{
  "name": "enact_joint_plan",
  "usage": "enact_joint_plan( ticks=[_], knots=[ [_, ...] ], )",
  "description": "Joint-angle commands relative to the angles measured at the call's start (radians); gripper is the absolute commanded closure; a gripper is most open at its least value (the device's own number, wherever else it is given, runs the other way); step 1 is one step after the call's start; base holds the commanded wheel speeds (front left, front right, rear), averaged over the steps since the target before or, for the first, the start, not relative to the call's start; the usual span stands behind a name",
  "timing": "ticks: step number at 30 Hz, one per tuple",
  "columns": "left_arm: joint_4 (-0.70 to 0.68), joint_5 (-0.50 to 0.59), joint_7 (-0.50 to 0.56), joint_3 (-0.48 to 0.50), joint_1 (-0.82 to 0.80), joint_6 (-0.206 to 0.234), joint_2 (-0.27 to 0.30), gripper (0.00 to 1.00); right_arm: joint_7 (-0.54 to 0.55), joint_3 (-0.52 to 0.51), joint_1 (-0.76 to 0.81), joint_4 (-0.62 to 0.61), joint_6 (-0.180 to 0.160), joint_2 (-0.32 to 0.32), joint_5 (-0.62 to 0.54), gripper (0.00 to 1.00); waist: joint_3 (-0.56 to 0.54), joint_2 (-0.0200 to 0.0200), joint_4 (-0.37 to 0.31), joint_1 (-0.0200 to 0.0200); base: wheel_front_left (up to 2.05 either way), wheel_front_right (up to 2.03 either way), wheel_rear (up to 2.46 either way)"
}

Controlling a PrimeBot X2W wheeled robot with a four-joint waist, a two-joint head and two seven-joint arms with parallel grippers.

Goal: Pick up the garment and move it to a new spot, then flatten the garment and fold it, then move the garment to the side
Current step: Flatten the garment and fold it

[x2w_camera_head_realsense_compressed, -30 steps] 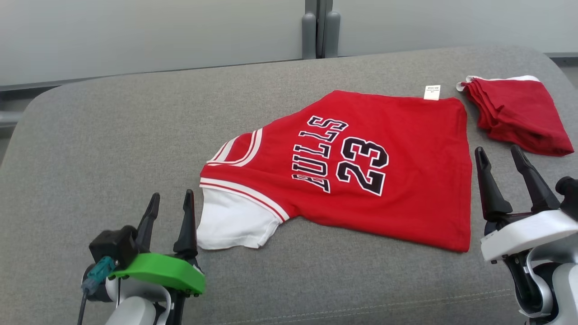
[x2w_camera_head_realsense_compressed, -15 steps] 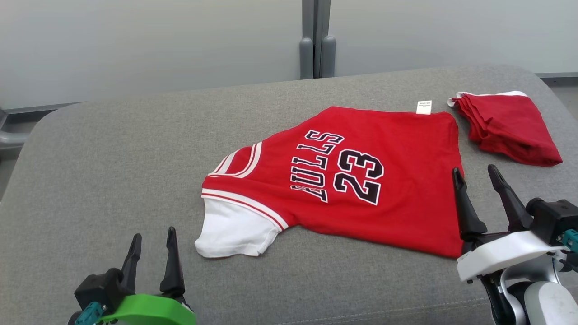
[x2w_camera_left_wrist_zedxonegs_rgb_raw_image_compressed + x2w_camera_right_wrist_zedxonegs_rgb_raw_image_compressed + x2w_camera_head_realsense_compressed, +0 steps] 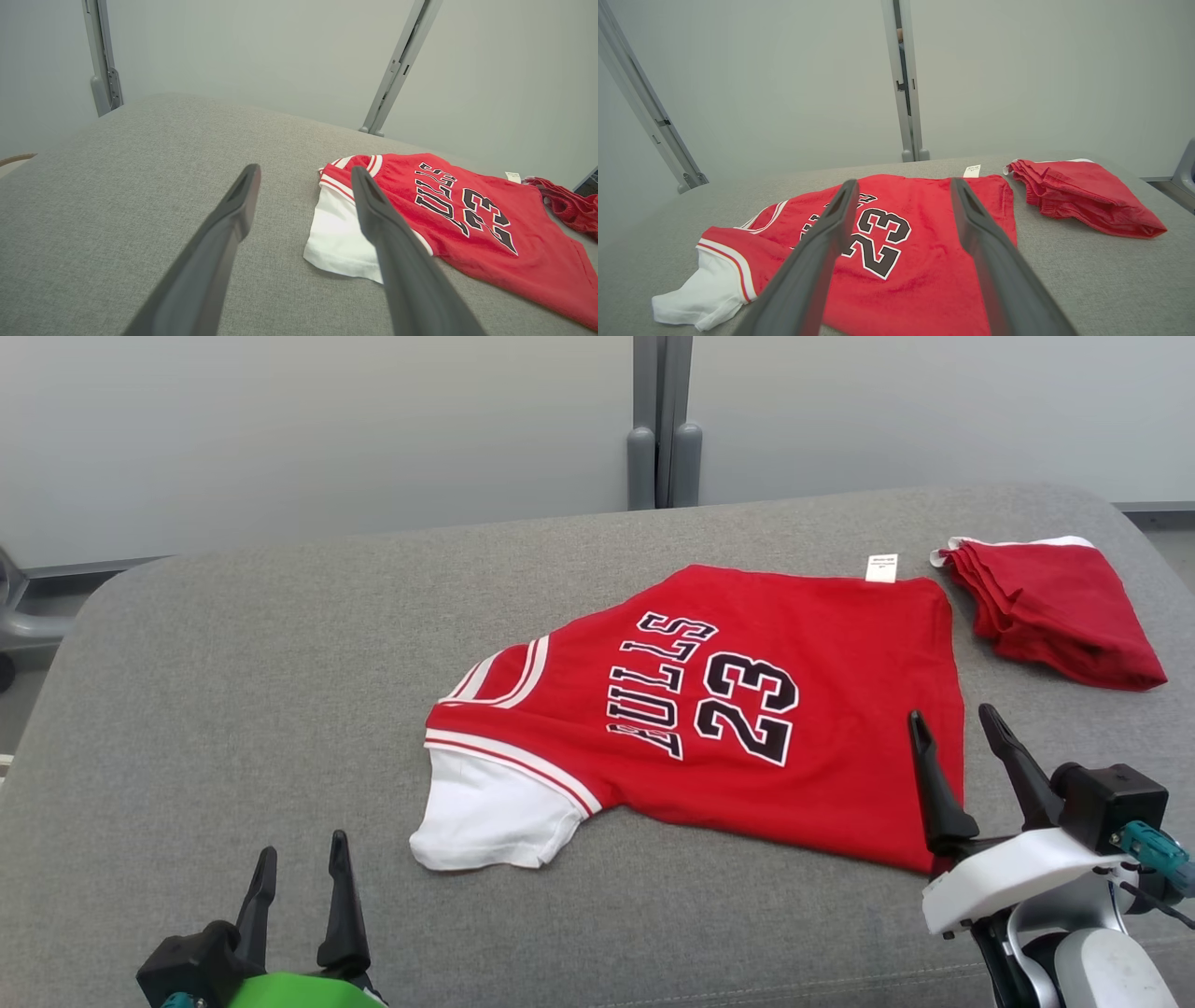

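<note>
Both grippers are spread wide and hold nothing: the left gripper point(image 3: 303, 847) sits short of the white sleeve point(image 3: 490, 812), the right gripper point(image 3: 952, 714) at the hem. The garment point(image 3: 747, 709) lies flat mid-way across the grey cushion point(image 3: 233, 691), seemingly folded once lengthwise (one sleeve shows), so I judge more folding and the move aside remain. Its long axis runs left-right, collar to the robot's left, tag point(image 3: 881, 567) end right, near the darker red cloth point(image 3: 1055, 607)
</note>
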Motion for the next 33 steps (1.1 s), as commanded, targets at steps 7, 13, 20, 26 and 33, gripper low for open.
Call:
enact_joint_plan(
  ticks=[7, 13, 20, 26, 33],
  knots=[
    [-0.01, 0.005, 0.001, -0.003, 0.011, 0.002, 0.01, 0.0, -0.006, 0.01, -0.008, 0.014, 0.0, 0.004, 0.006, 0.0, 0.007, 0.0, 0.002, 0.0, 0.0, 0.0, 0.0],
    [-0.008, 0.004, 0.012, -0.014, 0.001, -0.003, 0.011, 0.0, -0.008, 0.01, -0.013, 0.016, 0.0, 0.005, 0.011, 0.0, 0.012, 0.0, 0.001, 0.0, 0.0, 0.0, 0.0],
    [0.043, -0.029, 0.059, -0.046, -0.031, -0.023, -0.024, 0.0, 0.0, -0.022, 0.003, 0.043, 0.0, 0.011, 0.033, 0.0, 0.024, 0.0, -0.002, 0.0, 0.0, 0.0, 0.0],
    [0.131, -0.085, 0.131, -0.074, -0.088, -0.058, -0.073, 0.0, 0.003, -0.052, 0.011, 0.073, 0.0, 0.016, 0.038, 0.0, 0.05, 0.0, -0.01, 0.0, 0.0, 0.0, 0.0],
    [0.275, -0.151, 0.18, -0.052, -0.216, -0.103, -0.111, 0.0, -0.009, -0.057, -0.021, 0.087, 0.0, 0.017, 0.041, 0.0, 0.109, 0.0, -0.038, 0.0, 0.0, 0.0, 0.0]
  ],
)
